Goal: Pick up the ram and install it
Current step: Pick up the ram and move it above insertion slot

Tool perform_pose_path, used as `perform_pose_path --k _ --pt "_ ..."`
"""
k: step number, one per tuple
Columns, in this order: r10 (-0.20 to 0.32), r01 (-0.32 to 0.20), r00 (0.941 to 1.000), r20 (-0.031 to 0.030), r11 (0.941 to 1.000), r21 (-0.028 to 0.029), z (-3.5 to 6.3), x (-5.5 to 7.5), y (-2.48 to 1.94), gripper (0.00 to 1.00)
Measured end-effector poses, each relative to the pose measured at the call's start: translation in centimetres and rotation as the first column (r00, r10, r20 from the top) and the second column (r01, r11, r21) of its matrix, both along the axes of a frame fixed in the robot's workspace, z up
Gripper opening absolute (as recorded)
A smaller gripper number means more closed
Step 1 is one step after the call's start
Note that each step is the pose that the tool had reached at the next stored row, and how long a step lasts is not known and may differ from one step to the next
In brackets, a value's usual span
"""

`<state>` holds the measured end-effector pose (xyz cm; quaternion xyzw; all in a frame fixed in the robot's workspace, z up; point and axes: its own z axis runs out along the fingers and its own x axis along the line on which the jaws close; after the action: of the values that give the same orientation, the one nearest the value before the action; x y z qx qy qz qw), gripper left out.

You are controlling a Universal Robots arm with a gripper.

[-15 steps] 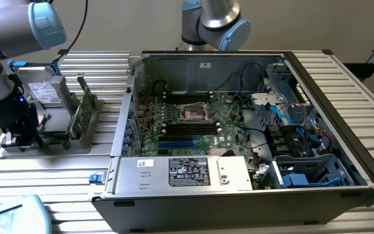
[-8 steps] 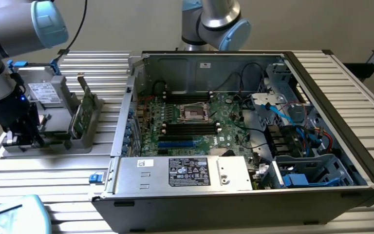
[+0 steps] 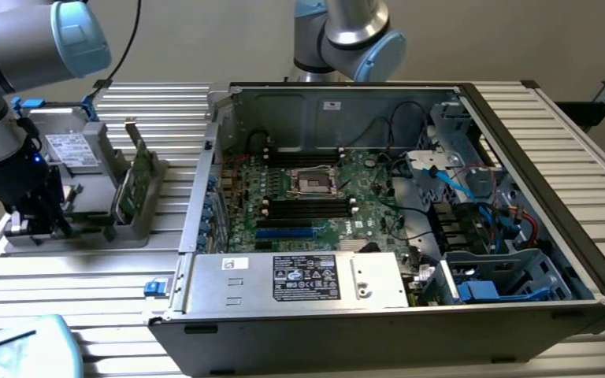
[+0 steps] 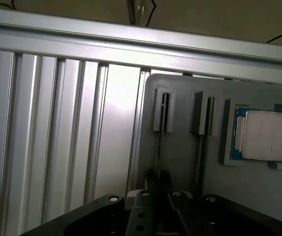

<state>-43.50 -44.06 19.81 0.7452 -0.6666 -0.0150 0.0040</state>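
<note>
Exterior view: the claw is reaching down into a gray holder on the table, to the exterior view's left of the open computer case. Wrist view: the narrow claw is pinching the ram, which is standing edge-on in its holder slot near a processor chip.

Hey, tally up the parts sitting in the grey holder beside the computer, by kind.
Processor chip: 1
Green card with metal bracket: 1
Silver drive with label: 1
Total: 3 clearly seen. Anything thin standing in the slots is too edge-on to count.
</note>
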Motion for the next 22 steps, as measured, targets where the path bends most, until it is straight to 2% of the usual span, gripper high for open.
perform_pose_path --k 7,22 --pt "0.0 0.0 1.0 -0.0001 1.0 -0.0001 -0.36 0.0 0.0 0.15" --pt "0.0 0.0 1.0 0.0001 1.0 0.0 -0.46 0.0 0.0 0.15"
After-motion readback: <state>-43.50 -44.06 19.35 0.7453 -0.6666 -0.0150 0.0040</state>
